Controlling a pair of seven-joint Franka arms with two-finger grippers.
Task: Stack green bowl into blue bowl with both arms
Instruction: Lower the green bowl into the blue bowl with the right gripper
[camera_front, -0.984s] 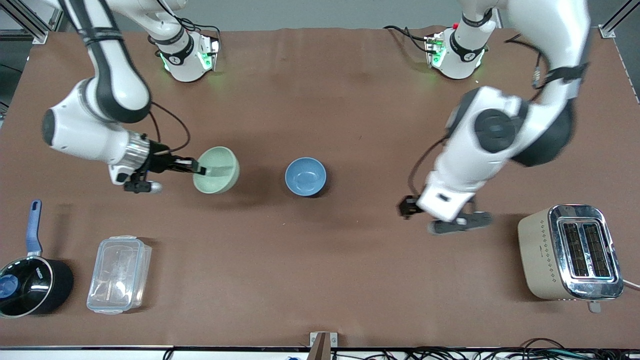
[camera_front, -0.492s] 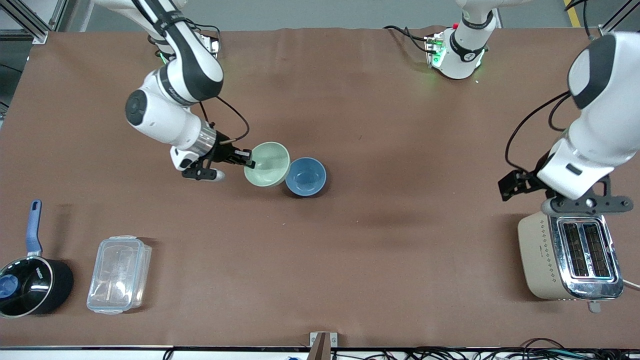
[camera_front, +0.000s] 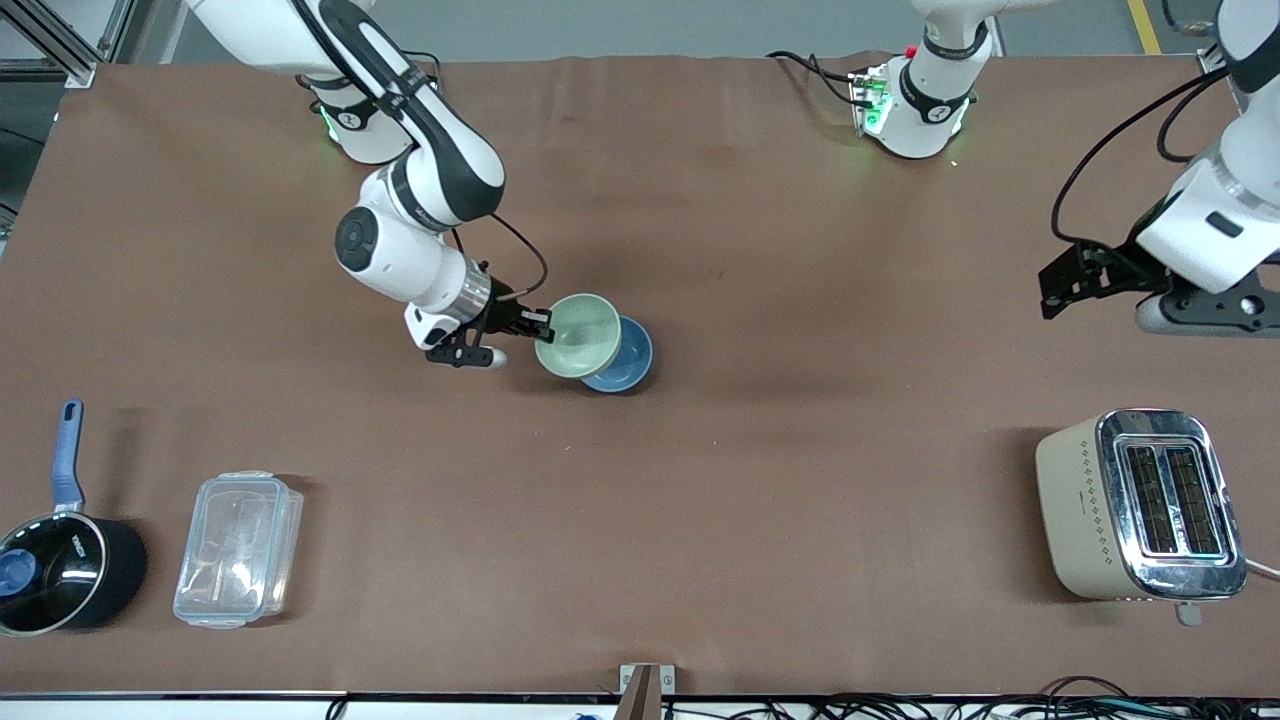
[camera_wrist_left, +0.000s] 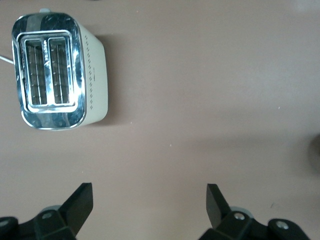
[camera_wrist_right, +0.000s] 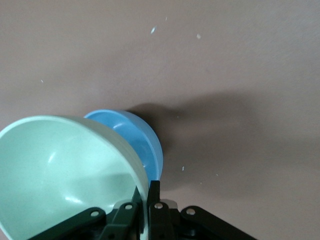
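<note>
Right end effector (camera_front: 541, 323): clamped on the rim of the green bowl (camera_front: 583, 334), one finger inside, one outside. Bowl carried tilted, partly over the blue bowl (camera_front: 628, 356), not yet centred, not yet seated. Blue bowl resting on the worktop (camera_front: 700, 480) near its middle, its open mouth offset from the green bowl toward the left arm's end. Probably needed: a little more travel that way, levelling, then lowering. Left end effector (camera_wrist_left: 149, 207): spread wide, holding nothing, waiting over bare worktop at the left arm's end, farther from the front camera than the toaster (camera_front: 1140, 505).
</note>
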